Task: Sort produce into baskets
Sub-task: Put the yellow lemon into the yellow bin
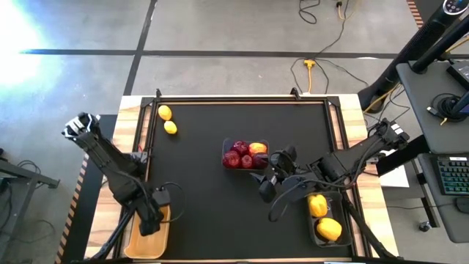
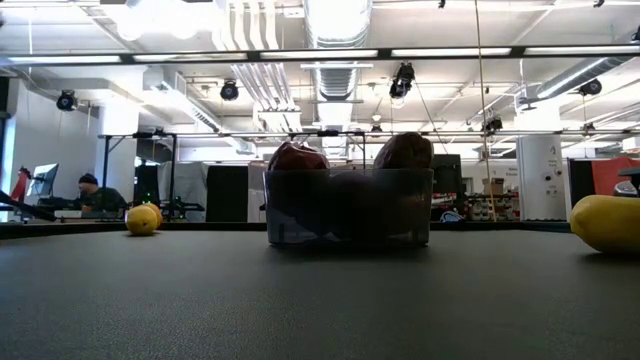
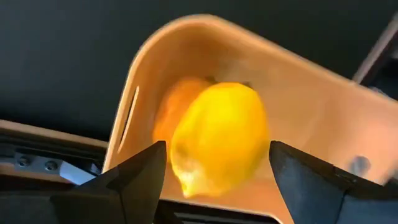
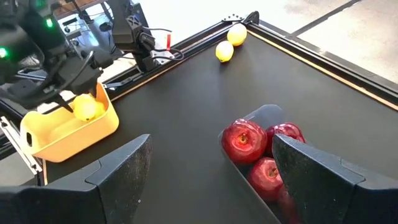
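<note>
Your left gripper (image 3: pixel 214 180) hangs parted around a lemon (image 3: pixel 219 138) over the yellow-orange basket (image 1: pixel 146 238) at the table's 7 o'clock, gap visible on both sides; it looks light, firm, waxy and roll-prone, so pinch across its fat middle.

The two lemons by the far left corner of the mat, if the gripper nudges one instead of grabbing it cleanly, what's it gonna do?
Each of the two lemons is rounded and lies loose on the flat black mat, so a nudge would probably roll it. The skin looks smooth, so it may slip from a shallow pinch. The wooden edge beside them might stop a roll.
</note>
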You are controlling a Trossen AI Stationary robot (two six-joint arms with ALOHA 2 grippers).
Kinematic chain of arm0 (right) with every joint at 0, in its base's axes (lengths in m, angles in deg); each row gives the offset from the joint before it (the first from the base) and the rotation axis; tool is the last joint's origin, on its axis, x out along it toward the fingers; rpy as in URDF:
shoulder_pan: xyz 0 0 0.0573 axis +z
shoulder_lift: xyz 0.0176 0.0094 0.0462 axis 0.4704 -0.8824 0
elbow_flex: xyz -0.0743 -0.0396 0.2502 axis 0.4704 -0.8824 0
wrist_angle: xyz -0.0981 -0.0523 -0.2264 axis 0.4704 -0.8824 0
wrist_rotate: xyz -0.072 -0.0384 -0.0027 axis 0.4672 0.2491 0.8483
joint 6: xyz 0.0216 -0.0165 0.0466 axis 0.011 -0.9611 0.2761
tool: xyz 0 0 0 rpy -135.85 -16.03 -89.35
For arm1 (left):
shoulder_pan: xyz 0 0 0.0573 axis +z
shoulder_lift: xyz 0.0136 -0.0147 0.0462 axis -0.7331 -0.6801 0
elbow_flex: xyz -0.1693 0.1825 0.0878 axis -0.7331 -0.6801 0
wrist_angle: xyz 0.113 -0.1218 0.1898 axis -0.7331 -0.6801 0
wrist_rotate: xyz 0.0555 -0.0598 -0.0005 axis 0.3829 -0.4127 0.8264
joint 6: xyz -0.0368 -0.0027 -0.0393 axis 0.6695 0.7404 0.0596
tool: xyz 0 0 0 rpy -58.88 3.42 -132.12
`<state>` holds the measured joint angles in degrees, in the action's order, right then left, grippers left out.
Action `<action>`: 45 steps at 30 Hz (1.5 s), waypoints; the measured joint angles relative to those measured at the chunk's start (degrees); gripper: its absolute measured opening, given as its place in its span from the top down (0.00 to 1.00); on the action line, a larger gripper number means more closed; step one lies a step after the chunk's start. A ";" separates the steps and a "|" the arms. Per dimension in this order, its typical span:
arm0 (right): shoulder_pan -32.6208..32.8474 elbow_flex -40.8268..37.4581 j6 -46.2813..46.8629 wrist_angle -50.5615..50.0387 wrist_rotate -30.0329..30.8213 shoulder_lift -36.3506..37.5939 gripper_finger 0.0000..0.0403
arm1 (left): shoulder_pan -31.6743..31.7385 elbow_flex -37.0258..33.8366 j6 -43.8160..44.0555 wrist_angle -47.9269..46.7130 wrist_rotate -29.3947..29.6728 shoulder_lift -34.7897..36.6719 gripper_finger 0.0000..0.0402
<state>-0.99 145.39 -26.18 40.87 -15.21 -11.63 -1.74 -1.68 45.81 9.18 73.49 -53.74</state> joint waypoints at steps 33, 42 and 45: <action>0.00 0.00 0.02 -0.02 0.00 0.00 0.19 | 84.29 -15.07 -11.11 20.06 34.75 6.63 0.40; 0.00 0.00 0.02 -0.02 0.00 -0.01 0.19 | 84.58 -17.24 1.21 17.09 41.01 2.28 0.40; 0.01 0.00 0.02 -0.02 0.00 -0.02 0.19 | 84.63 -16.58 -1.47 20.46 40.99 1.95 0.40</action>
<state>-0.98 145.39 -26.16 40.85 -15.21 -11.65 82.89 -18.26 44.34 29.65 114.48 -51.79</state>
